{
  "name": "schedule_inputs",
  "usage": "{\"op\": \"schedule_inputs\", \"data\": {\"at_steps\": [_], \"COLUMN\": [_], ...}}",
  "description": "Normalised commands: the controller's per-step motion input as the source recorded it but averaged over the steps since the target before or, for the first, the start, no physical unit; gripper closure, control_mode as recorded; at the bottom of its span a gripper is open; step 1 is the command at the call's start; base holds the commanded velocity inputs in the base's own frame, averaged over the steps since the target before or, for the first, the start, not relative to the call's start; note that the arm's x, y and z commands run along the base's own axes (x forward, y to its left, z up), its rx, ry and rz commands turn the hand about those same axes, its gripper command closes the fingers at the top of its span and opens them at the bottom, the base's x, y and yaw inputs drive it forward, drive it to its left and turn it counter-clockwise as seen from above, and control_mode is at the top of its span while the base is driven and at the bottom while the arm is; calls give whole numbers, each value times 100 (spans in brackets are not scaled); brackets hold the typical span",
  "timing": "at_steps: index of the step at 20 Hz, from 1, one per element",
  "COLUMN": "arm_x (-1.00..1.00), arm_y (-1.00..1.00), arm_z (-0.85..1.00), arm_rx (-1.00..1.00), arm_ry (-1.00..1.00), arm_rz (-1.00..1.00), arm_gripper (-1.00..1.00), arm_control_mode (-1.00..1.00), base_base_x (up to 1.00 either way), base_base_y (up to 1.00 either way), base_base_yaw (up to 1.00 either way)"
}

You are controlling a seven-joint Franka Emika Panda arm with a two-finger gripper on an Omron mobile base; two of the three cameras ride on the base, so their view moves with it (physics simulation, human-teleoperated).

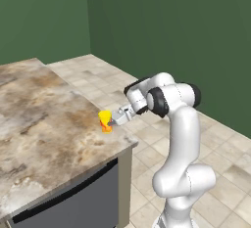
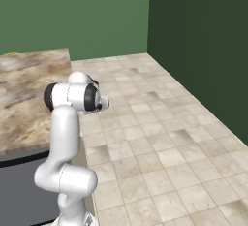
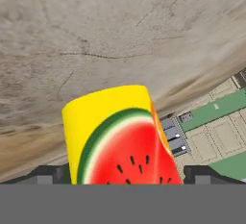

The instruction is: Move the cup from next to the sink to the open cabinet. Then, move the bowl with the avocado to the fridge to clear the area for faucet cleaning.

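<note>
Left base view: a mottled stone counter (image 1: 44,124) is meeting tiled floor (image 1: 230,158) under green walls (image 1: 171,26). I am bracketing the cup (image 1: 105,121), standing upright near the counter's corner, with my gripper (image 1: 113,122) spread wide, its fingertips (image 3: 45,175) flanking it.

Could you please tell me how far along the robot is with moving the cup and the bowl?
Nothing looks done yet. The cup stands on the marbled counter near its corner. In hand: the open gripper is at the cup, its fingertips either side of it, not closed. Left: gripping it, carrying it to the cabinet, then the bowl to the fridge.
</note>
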Motion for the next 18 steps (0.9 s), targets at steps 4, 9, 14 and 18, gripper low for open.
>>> {"op": "schedule_inputs", "data": {"at_steps": [4, 9, 14, 18], "arm_x": [0, -15, -55, -85], "arm_y": [10, 0, 0, 0], "arm_z": [-1, 15, 97, 100], "arm_rx": [-1, 0, 0, 0], "arm_ry": [0, -1, -8, -20], "arm_rz": [0, 0, -1, 0], "arm_gripper": [100, 100, 100, 100], "arm_control_mode": [-100, -100, -100, -100], "base_base_x": [0, 0, 0, 0], "base_base_y": [0, 0, 0, 0], "base_base_yaw": [0, 0, 0, 0]}}
